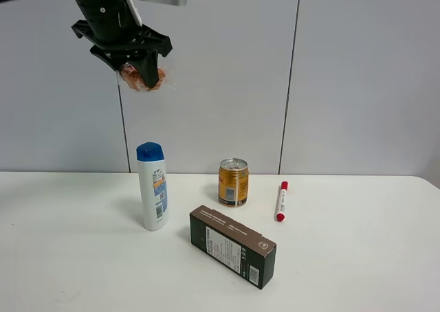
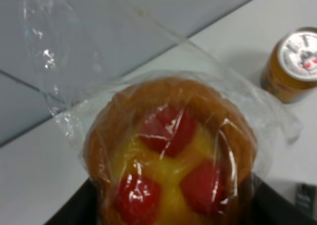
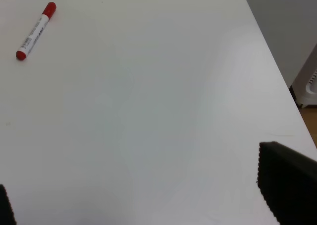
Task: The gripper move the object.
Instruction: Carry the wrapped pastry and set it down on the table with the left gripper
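Observation:
My left gripper (image 1: 144, 75) hangs high above the table at the upper left, in front of the grey wall, shut on the pastry (image 1: 141, 78). The pastry (image 2: 171, 155) is round and golden-brown with red bits on top, in crinkly clear plastic wrap, and fills the left wrist view. My right gripper (image 3: 143, 205) does not show in the exterior view. In the right wrist view its black fingers (image 3: 287, 183) stand wide apart over bare white table, holding nothing.
On the white table (image 1: 357, 257) stand a white shampoo bottle with a blue cap (image 1: 152, 186) and a gold drink can (image 1: 233, 182), and a red-capped marker (image 1: 281, 201) and a dark brown box (image 1: 232, 245) lie there. The can (image 2: 292, 64) and marker (image 3: 35, 31) show in the wrist views. The table's edge (image 3: 277, 71) is near the right gripper.

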